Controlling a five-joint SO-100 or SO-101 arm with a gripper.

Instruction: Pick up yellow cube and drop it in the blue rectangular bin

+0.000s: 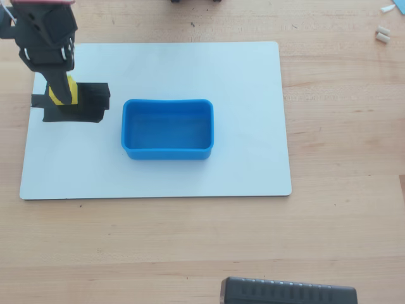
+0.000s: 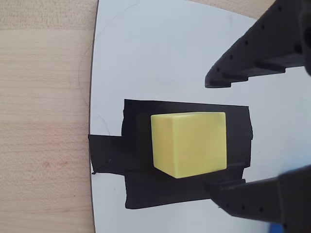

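Observation:
The yellow cube [image 2: 189, 143] sits on a black tape patch [image 2: 141, 191] near the left edge of the white board [image 2: 160, 58]. In the overhead view the cube [image 1: 71, 92] is partly hidden under my gripper [image 1: 61, 85]. In the wrist view my gripper [image 2: 210, 135] is open, with one black finger [image 2: 243, 58] above the cube and the other [image 2: 257, 199] below it, just off its lower right corner. The blue rectangular bin [image 1: 168, 152] stands empty at the middle of the board, to the right of the cube in the overhead view.
The white board [image 1: 253, 95] lies on a wooden table [image 1: 342, 126]. A dark ribbed object [image 1: 288, 294] sits at the bottom edge of the overhead view. Small white bits [image 1: 382, 35] lie at the top right.

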